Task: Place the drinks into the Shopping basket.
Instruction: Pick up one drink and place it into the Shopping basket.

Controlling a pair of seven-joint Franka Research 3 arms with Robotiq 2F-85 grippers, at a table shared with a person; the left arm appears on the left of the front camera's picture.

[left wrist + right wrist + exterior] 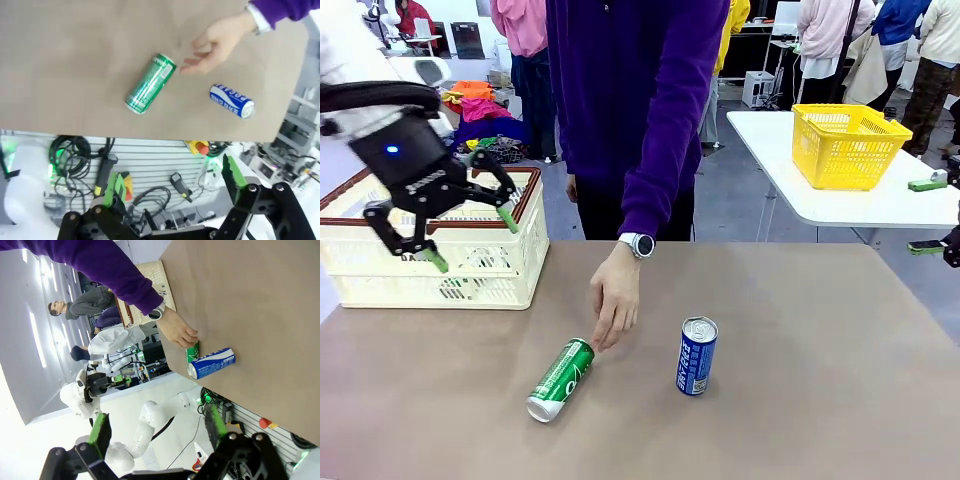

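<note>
In the front view, the left gripper [472, 240] is seen open near the basket [380, 290]. The green can [561, 380] lies diagonally on the table [820, 400], to the gripper's right, with a hand [615, 300] at its end. The blue can [697, 356] stands farther right.

In the left wrist view, both cans are seen ahead of the gripper.

In the right wrist view, the right gripper [155, 427] is seen open, well apart from the cans.

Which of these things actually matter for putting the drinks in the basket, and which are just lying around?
For the job:
- green can, lying on its side
- blue can, standing
- cream shopping basket

Just lying about:
- yellow basket on the far white table
</note>
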